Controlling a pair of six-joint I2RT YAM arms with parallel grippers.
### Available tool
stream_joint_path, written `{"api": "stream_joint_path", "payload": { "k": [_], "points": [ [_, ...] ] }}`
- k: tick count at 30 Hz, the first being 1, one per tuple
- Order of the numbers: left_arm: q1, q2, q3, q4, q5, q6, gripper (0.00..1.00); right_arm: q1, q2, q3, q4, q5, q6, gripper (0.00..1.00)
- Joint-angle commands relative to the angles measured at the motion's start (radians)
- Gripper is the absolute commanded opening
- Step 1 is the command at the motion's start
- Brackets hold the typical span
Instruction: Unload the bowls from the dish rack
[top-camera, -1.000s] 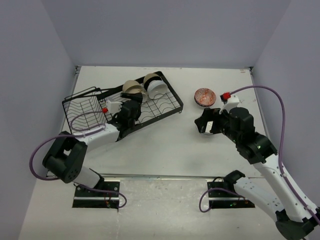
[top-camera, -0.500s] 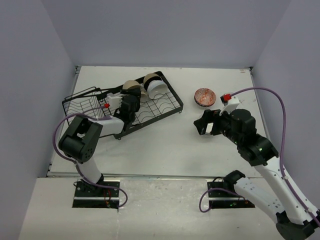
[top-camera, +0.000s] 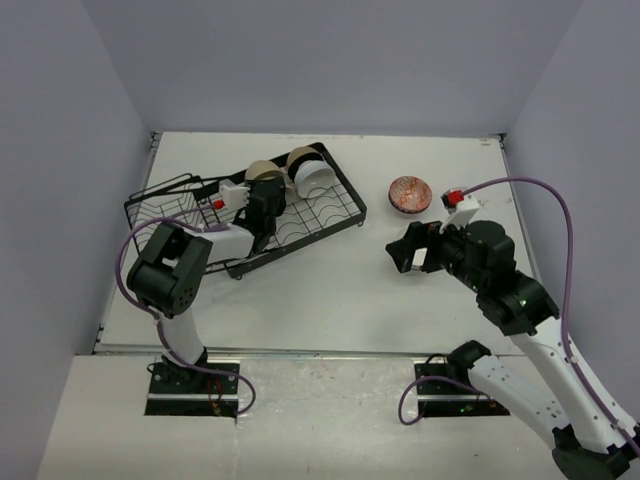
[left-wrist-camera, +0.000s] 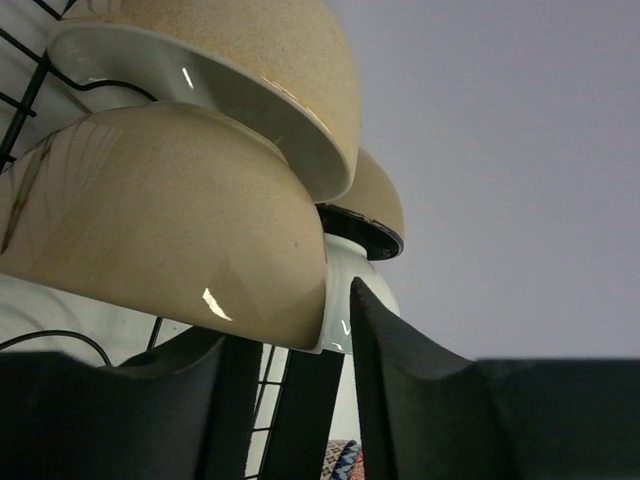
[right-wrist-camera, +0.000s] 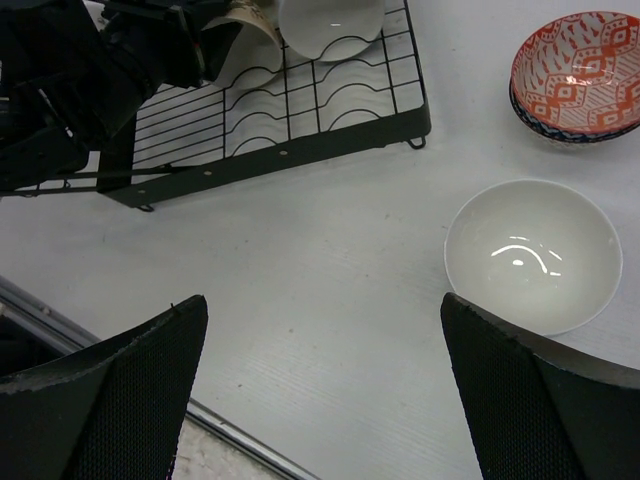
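This is a robotics lab test cell rather than a kitchen: bare lavender-grey walls (top-camera: 330, 60) box in a plain white table (top-camera: 330, 290) on three sides. The left arm (top-camera: 170, 280) and the right arm (top-camera: 520, 300) are bolted to metal plates (top-camera: 195, 398) at its near edge, trailing purple cables (top-camera: 563, 230). A black wire dish rack (top-camera: 320, 215) and a few bowls (top-camera: 410, 193) sit on the bare tabletop.

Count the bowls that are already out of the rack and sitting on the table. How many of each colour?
White bowl: 1
Red patterned bowl: 1
Total: 2
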Motion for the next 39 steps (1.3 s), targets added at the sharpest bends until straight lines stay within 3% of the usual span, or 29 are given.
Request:
{"api": "stream_joint_path", "payload": {
  "k": [1, 5, 9, 21, 30, 39],
  "points": [
    [0.005, 0.004, 0.03, -0.05, -0.041, 0.007, 0.36, 0.005, -0.017, -0.01, 0.047, -0.027, -0.019, 0.99],
    [0.005, 0.009, 0.029, -0.061, -0.051, 0.002, 0.22, 0.005, -0.027, -0.013, 0.048, -0.027, -0.019, 0.99],
    [0.003, 0.016, 0.037, -0.061, -0.053, 0.021, 0.0, 0.008, -0.031, -0.015, 0.05, -0.035, -0.021, 0.99],
    [-0.021, -0.005, 0.012, 0.009, -0.085, 0.096, 0.0, 0.013, -0.044, -0.019, 0.053, -0.041, -0.024, 0.99],
    [-0.04, -0.002, -0.071, 0.293, -0.085, 0.213, 0.0, 0.014, -0.048, -0.021, 0.053, -0.047, -0.027, 0.99],
    [-0.064, -0.051, -0.075, 0.296, -0.125, 0.289, 0.0, 0.019, -0.054, -0.026, 0.056, -0.05, -0.027, 0.99]
  ]
}}
